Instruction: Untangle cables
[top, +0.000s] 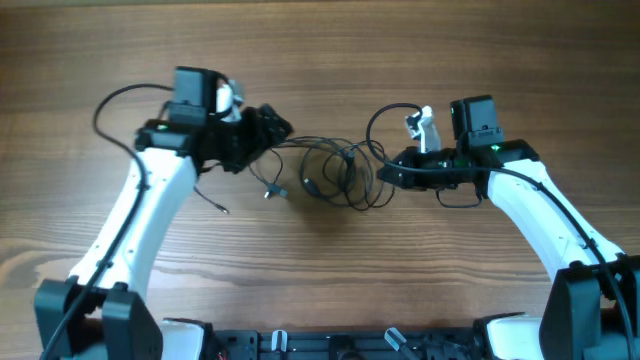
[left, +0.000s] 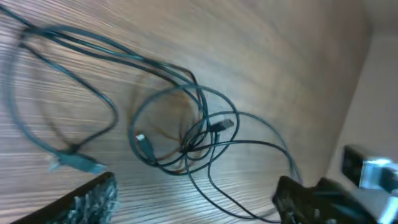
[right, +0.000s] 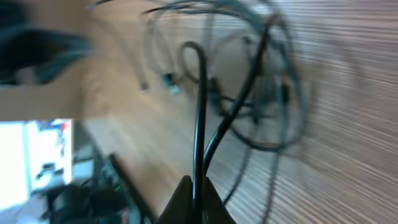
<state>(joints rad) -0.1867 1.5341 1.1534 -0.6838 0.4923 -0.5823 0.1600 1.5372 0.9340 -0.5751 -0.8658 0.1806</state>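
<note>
The cables (top: 335, 170) are thin black cords lying in overlapping loops at the middle of the wooden table (top: 320, 60). One tail with a small plug (top: 270, 192) trails to the left. In the left wrist view the loops (left: 186, 137) cross each other, and a pale plug (left: 78, 162) lies near one finger. My left gripper (top: 275, 128) (left: 199, 211) is open and empty, just left of the loops. My right gripper (top: 385, 175) (right: 198, 193) is shut on one cord at the right edge of the bunch (right: 249, 93). The cord rises straight out of its fingertips.
Another loose cord end (top: 222, 208) lies on the wood below the left arm. Thicker black wires loop from both arm wrists (top: 385, 115). The robot bases (top: 320, 345) stand along the front edge.
</note>
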